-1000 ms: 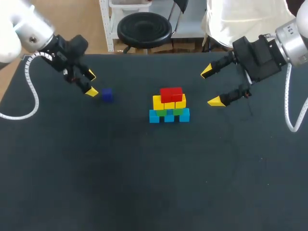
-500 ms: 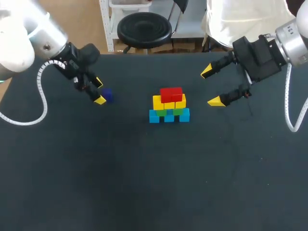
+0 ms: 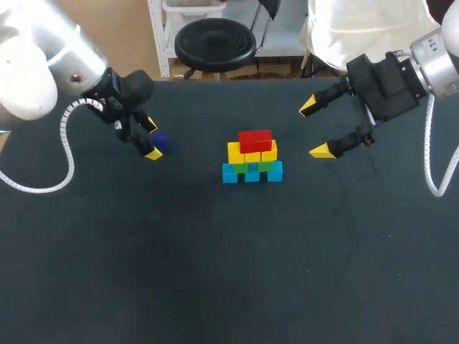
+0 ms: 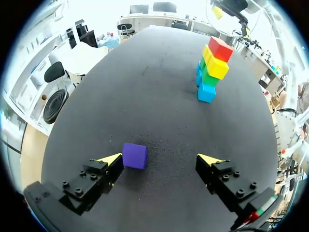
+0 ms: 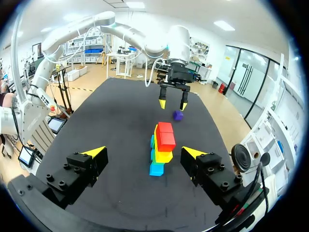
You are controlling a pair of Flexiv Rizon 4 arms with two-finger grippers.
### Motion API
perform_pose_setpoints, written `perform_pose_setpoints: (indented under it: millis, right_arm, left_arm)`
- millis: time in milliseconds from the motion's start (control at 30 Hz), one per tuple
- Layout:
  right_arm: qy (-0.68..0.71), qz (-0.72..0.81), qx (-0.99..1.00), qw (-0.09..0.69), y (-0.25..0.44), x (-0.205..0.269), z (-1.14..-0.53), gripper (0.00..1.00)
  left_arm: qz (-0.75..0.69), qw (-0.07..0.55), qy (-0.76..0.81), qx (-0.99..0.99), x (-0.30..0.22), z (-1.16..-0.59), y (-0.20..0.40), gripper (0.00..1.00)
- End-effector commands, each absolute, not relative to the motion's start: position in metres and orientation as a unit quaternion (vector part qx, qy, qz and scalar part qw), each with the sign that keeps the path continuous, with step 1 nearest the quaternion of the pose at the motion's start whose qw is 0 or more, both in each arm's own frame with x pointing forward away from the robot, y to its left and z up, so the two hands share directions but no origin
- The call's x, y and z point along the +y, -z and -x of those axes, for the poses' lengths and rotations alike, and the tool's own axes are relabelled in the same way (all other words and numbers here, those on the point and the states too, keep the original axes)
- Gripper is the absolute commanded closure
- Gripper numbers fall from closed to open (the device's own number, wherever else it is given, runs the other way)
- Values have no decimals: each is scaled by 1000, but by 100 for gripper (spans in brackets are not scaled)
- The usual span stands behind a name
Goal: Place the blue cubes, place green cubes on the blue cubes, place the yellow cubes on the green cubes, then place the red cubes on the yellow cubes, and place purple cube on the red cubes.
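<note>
Your left gripper (image 3: 150,139) straddles the purple cube (image 3: 161,142), fingers apart, while the stack (image 3: 252,158) lacks only its top piece.

The left gripper hangs low toward the far left corner of the surface (image 3: 215,272). In its wrist view the purple cube sits just beside one yellow tip and well apart from the other, so nothing is clamped yet. The wide spread probably leaves room to close squarely. The stack stands near the middle, toward the far edge: blue cubes (image 3: 252,173) at the base, then green, yellow and red cubes (image 3: 254,140). Your right gripper (image 3: 315,129), spread and empty, sits toward the far right, apparently keeping the approach clear.
</note>
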State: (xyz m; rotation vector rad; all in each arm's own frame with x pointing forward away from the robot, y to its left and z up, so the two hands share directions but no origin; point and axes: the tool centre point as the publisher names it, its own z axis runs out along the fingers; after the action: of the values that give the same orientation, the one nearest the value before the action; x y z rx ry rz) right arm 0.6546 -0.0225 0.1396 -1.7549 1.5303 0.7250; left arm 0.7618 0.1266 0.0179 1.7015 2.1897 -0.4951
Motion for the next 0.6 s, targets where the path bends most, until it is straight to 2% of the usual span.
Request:
perform_pose_setpoints:
  millis: [33,600]
  right_arm:
    - [-280,676,588,345,-139,-23,-655,0]
    - [-280,676,588,345,-139,-23,-655,0]
  left_arm:
    - [-598,161,174,766,123,-763,-17,0]
    - [-596,159,175,767,120,-770,-16,0]
